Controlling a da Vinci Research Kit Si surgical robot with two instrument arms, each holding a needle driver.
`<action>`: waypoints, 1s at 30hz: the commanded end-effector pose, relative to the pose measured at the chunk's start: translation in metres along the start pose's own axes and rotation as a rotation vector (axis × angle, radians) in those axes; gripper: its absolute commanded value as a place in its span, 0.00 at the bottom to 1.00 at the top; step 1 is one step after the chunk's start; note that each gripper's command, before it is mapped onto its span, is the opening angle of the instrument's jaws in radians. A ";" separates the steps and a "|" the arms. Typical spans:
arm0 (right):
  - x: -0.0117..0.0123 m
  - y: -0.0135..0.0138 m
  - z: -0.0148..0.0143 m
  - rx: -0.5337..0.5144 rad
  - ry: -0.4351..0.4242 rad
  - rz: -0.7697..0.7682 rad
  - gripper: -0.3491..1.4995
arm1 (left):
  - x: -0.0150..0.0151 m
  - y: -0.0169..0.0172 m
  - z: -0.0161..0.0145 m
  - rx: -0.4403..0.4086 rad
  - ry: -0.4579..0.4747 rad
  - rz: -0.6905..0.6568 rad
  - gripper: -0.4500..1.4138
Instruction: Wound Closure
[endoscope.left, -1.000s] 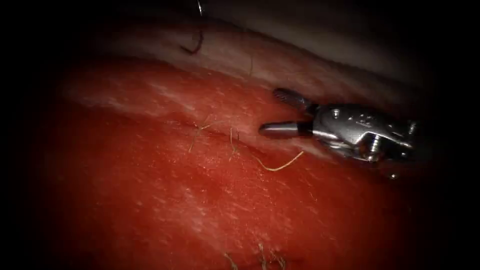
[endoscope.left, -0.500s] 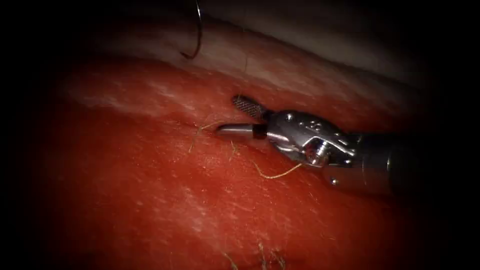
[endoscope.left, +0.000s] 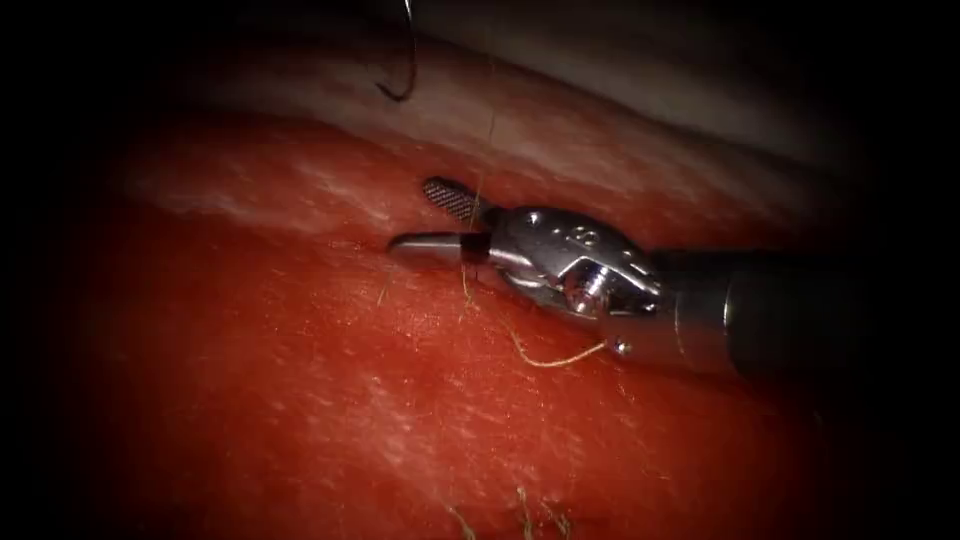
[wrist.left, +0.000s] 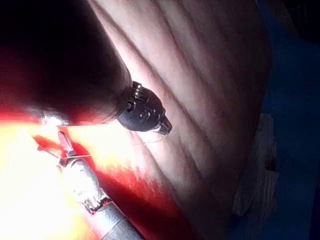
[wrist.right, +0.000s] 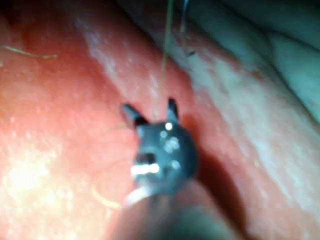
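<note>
**Open jaws astride the thread, needle up high**

The right arm's silver wristed tool (endoscope.left: 425, 218) has moved leftward, jaws spread and empty around the thin pale thread (endoscope.left: 490, 130) — nothing gripped yet. The dark curved steel needle (endoscope.left: 405, 60) hangs above the red pork tissue (endoscope.left: 300, 400), its upper end cut off. Its holder shows only in the left wrist view; the cut's edges are hard to trace.

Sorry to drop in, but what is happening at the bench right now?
The right tool has moved left over the last second, and its open jaws now straddle a taut strand of thread over the tissue. It holds nothing. The curved needle hangs above the tissue's far edge, out of the tissue.
</note>
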 end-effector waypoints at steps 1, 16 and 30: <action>0.0001 -0.0004 0.0013 0.013 0.001 0.002 0.84 | -0.0001 -0.0002 0.0007 -0.002 0.004 -0.001 0.05; -0.0009 -0.0015 0.0018 0.072 -0.013 -0.015 0.00 | 0.0008 0.0007 0.0005 -0.012 0.014 -0.004 0.05; 0.0026 0.0009 -0.0041 -0.058 0.061 -0.018 0.99 | -0.0021 0.0007 -0.0018 -0.027 -0.013 0.030 0.05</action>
